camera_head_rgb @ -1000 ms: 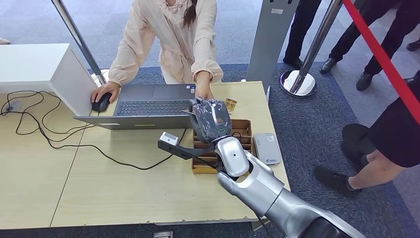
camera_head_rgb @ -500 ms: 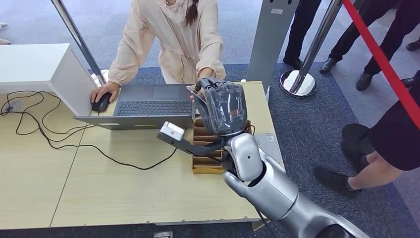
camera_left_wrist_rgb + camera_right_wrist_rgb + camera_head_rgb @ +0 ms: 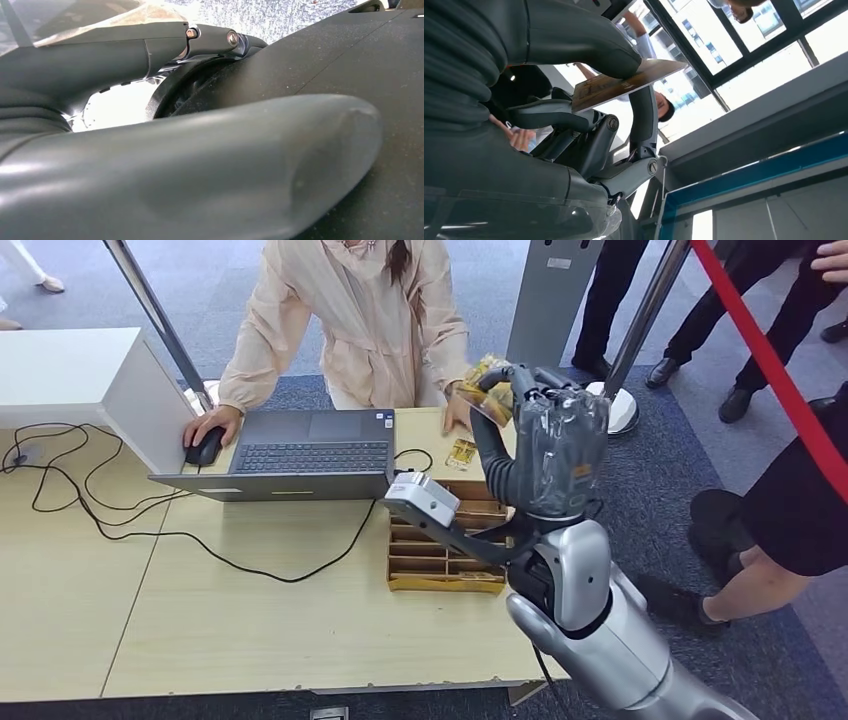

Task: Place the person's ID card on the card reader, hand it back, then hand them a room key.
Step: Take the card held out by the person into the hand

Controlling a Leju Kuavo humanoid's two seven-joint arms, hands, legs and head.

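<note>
Aloft, room key (image 3: 488, 390) in right hand (image 3: 548, 445)

Open laptop (image 3: 300, 455) on table (image 3: 200, 630); mouse (image 3: 205, 447) beside it.

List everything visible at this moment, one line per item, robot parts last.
Gold room key card: one, pinched in the raised right hand, also in the right wrist view.
Second gold card: one, flat on the table beside the laptop.
Brown compartmented card tray: one, near the table's right edge.
Grey laptop: one, open.
Black mouse: one, under the person's hand.
Light wooden table: one.
Red barrier rope: one, right.
Person in beige jacket: one, behind the table.
Right hand: grey, raised.
</note>
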